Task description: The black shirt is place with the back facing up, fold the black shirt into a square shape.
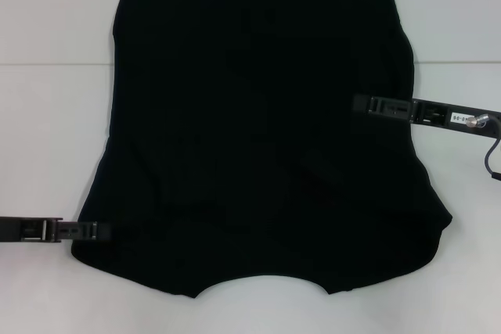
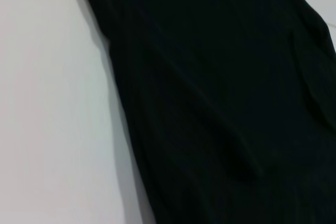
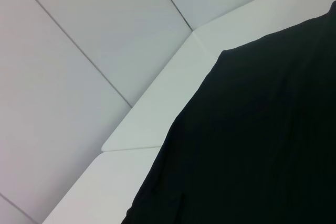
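The left gripper (image 1: 92,230) is reaching in at the near left edge of the large matte-black cloth T-shirt (image 1: 258,131), which is lying flat on the white table (image 1: 55,131). The right gripper (image 1: 362,104) is sitting at the shirt's right side. I cannot tell either pincer's state. A shallow pinch could let the cloth slip, skewing the fold.

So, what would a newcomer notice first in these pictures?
The black shirt comes first: it lies spread over most of the white table, neckline toward the robot. Next are the two grippers at its edges: the left gripper at the near left corner, and the right gripper at the right side, farther up.
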`<state>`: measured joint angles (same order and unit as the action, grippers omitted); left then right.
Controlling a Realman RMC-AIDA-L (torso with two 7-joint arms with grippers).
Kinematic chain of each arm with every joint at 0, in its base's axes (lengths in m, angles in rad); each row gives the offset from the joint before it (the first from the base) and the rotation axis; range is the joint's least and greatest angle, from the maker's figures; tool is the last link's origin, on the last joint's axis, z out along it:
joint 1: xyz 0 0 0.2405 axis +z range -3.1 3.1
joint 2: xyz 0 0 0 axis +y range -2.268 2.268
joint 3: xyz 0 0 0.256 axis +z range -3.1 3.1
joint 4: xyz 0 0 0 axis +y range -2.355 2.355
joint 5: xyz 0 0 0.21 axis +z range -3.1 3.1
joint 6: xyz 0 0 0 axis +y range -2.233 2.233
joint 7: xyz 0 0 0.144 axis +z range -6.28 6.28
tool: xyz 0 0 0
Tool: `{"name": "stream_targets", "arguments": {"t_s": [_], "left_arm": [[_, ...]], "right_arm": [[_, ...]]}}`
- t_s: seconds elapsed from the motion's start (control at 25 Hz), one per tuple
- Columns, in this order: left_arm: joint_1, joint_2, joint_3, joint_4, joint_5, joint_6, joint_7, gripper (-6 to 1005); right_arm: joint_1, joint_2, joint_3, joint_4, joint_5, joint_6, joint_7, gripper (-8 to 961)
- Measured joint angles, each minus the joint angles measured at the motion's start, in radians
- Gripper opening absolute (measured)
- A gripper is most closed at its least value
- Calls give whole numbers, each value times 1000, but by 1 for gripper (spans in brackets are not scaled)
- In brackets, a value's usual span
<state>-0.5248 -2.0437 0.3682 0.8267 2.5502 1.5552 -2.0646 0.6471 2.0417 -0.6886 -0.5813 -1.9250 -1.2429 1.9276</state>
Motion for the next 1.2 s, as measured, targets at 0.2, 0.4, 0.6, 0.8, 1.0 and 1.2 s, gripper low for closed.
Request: {"name": "stream_targets", "arguments": {"t_s": [0.2,0.4,0.6,0.8,1.0,1.2], "left_arm": [[-5,-5,27,0,2,-17,4,881],[-10,-3,38,0,15,-47,16,810],[-13,-3,38,0,34,-52,12,717],[-18,0,38,0,38,-57,10,436],[-25,1,38,0,38,-55,10,217],[-27,1,38,0,34,-58,10,116]], "right_arm": [[1,-3,0,0,0,-1,6,881],[0,-5,2,0,0,-3,8,881],[-1,-7,2,0,0,-5,8,881],[-4,-23,-7,-3,-8,-28,30,882],[-29,-67,-10,-1,-13,-81,91,882],[-69,-113,-5,0,-80,-97,165,882]]}}
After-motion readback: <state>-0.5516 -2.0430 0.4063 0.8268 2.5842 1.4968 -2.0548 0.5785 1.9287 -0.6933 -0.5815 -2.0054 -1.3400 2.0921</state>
